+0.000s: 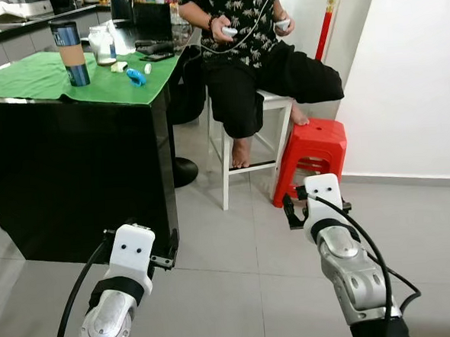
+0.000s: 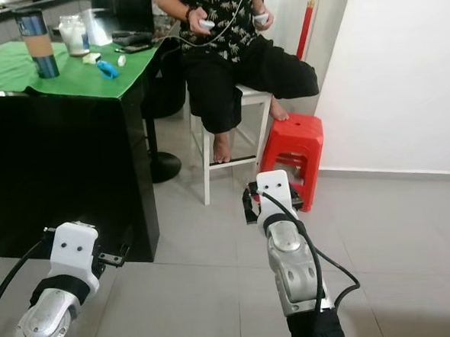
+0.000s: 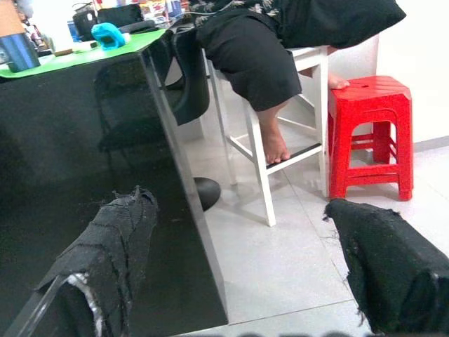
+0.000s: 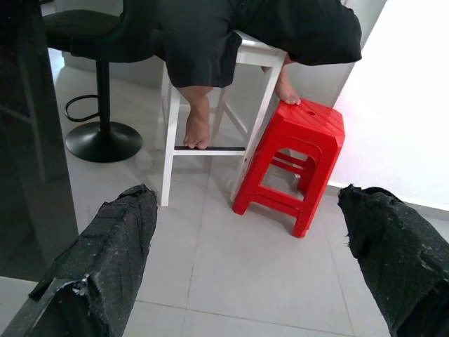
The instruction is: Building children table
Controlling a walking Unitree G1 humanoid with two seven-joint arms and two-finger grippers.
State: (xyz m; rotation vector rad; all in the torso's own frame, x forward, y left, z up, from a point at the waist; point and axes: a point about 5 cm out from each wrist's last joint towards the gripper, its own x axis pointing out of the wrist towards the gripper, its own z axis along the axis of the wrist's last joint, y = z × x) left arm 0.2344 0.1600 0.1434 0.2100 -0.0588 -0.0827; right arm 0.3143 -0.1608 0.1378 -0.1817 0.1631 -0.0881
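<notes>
Both my arms are raised in front of me above a grey tiled floor. My left gripper (image 1: 140, 248) hovers close to the corner of a black counter (image 1: 72, 170); in the left wrist view its fingers (image 3: 112, 246) stand wide apart with nothing between them. Further right, my right gripper (image 1: 319, 201) points toward a red plastic stool (image 1: 310, 154). It is open and empty too, its padded fingers (image 4: 112, 253) spread wide. No table parts can be made out.
A person (image 1: 245, 53) sits on a white stool (image 1: 273, 135) holding two controllers, one foot on the red stool. A green cloth (image 1: 44, 76) on the counter carries a tumbler (image 1: 70, 54), jar and blue item. A white wall (image 1: 410, 73) stands on the right.
</notes>
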